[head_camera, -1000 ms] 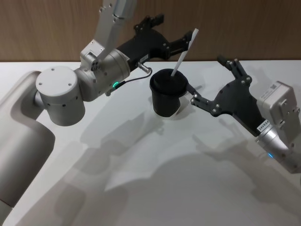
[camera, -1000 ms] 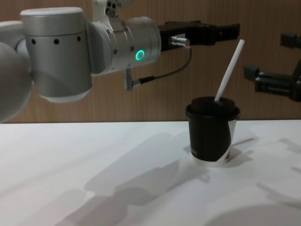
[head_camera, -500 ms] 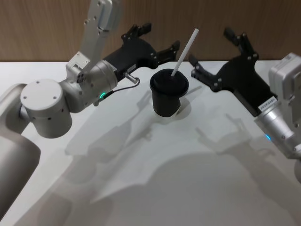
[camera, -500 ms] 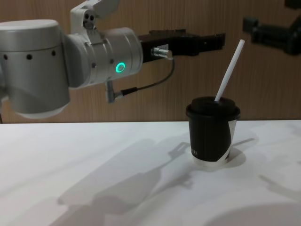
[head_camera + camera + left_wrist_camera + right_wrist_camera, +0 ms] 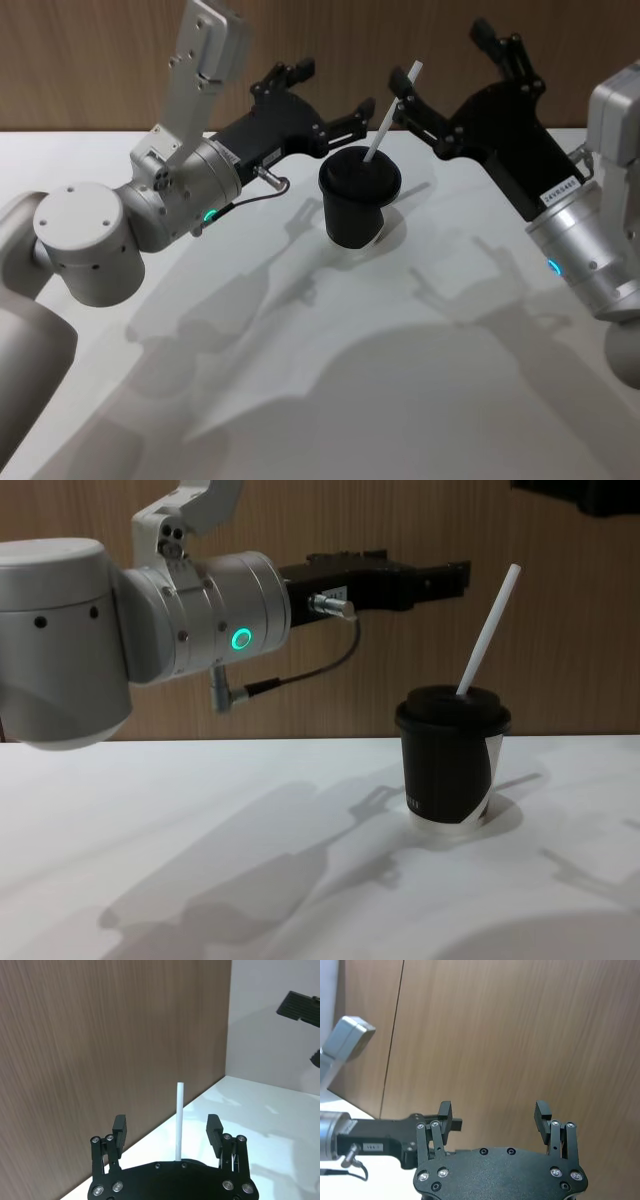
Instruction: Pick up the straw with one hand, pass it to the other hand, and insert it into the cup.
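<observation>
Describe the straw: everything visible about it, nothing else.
The straw is a thin, straight white tube that looks like plastic, with its lower end in the domed black lid of the cup. It leans toward the robot's right, most of its length sticking up above the lid. Nothing but the lid touches it: the left gripper and the right gripper are both open and apart from it, one on each side of it. The left wrist view shows it standing between the open fingers.

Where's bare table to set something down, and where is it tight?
The table is bare across the whole near side, in front of the cup, and to the cup's left beneath the left arm. It is tight at the far edge: the open left tool and open right tool flank the straw above the cup.
</observation>
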You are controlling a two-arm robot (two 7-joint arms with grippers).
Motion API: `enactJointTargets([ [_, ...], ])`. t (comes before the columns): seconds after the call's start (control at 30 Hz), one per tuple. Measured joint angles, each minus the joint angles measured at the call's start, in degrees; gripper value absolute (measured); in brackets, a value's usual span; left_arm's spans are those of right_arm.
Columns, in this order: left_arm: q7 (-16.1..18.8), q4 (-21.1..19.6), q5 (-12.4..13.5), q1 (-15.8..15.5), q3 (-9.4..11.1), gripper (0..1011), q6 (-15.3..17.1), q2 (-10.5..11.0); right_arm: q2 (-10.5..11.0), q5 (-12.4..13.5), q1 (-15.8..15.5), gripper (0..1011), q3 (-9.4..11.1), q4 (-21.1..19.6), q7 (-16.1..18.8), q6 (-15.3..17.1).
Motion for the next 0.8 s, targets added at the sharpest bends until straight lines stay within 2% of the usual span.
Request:
enactJointTargets([
  [0.33,-0.94,-1.02,-0.27,0.92,-0.56,1001,-0.12,-0.07,-1.51,3.0,0.66,1001,-1.16,-0.57,0.29,2.27],
  [0.8,-1.41,-2.33,-0.88,1.92,-1.4,1001,0.15,-0.11,-2.49,4.92,1.36,1001,-2.38,-0.53,0.62,3.78],
])
